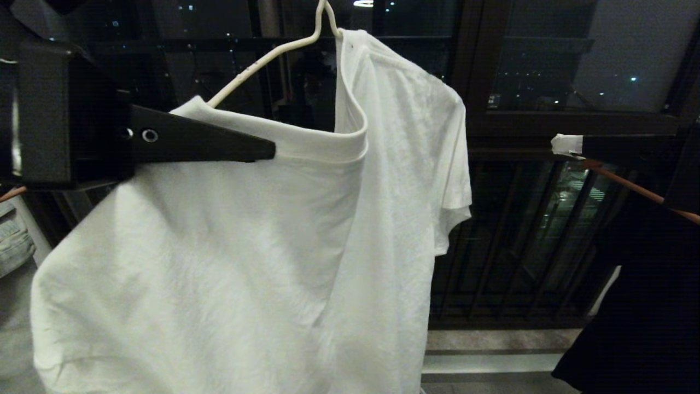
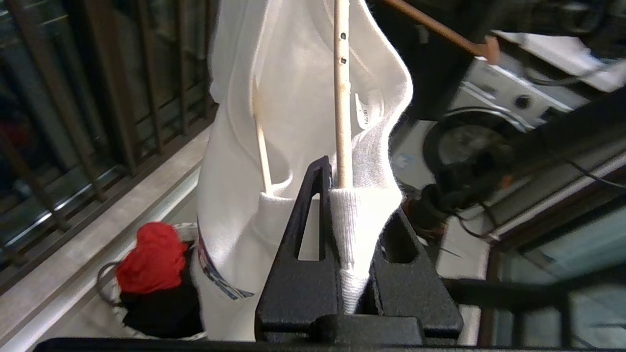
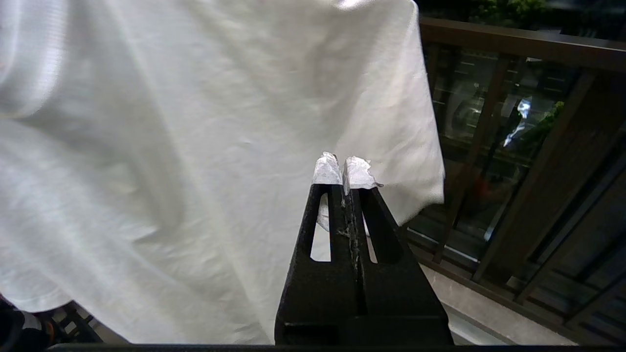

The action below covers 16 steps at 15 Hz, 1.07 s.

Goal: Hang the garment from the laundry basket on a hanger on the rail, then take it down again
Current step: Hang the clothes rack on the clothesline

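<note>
Two cloths, red (image 2: 149, 259) and black (image 2: 161, 310), fill the laundry basket (image 2: 105, 286).

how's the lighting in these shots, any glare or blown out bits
Head view: dim night scene, city lights beyond the glass, garment bright but still creased. Left wrist view: evenly lit, red cloth vivid. Right wrist view: garment's upper part near blown out, balcony railing dark.

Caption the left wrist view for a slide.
Left gripper pinches white T-shirt's ribbed collar beside the thin white wire hanger.
</note>
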{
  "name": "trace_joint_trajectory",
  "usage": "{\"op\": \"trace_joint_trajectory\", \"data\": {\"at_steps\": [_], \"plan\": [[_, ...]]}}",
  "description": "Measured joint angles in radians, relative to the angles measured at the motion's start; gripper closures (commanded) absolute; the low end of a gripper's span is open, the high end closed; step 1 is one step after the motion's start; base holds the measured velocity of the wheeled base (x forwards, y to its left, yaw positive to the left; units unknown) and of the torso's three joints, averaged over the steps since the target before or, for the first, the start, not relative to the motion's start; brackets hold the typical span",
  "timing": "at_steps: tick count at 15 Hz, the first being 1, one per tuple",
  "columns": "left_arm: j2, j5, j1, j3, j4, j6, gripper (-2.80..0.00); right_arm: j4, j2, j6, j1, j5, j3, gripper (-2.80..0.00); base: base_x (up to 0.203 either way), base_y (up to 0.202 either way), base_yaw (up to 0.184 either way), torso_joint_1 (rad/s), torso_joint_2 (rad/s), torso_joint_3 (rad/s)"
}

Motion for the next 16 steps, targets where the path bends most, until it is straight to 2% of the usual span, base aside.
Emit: {"op": "trace_joint_trajectory", "data": {"at_steps": [5,8,10,16], "plan": [[0.066,0.019,-0.037,-0.049,0.0,0.002,0.0,0.0,-0.004,0.0,0.0,0.0,0.0,0.0,0.0,0.0,0.0,0.0,0.0,0.0],[0.089,0.024,-0.039,-0.063,-0.001,0.003,0.0,0.0,-0.006,0.001,0.0,0.0,0.001,0.0,0.0,0.0,0.0,0.0,0.0,0.0],[0.103,0.054,-0.04,-0.074,-0.001,0.003,0.0,0.0,-0.006,0.001,0.0,0.001,0.005,0.0,0.0,0.0,0.0,0.0,0.0,0.0],[0.142,0.061,-0.04,-0.096,-0.001,0.01,0.0,0.0,-0.006,0.0,0.0,0.004,0.008,0.0,0.0,0.0,0.0,0.0,0.0,0.0]]}}
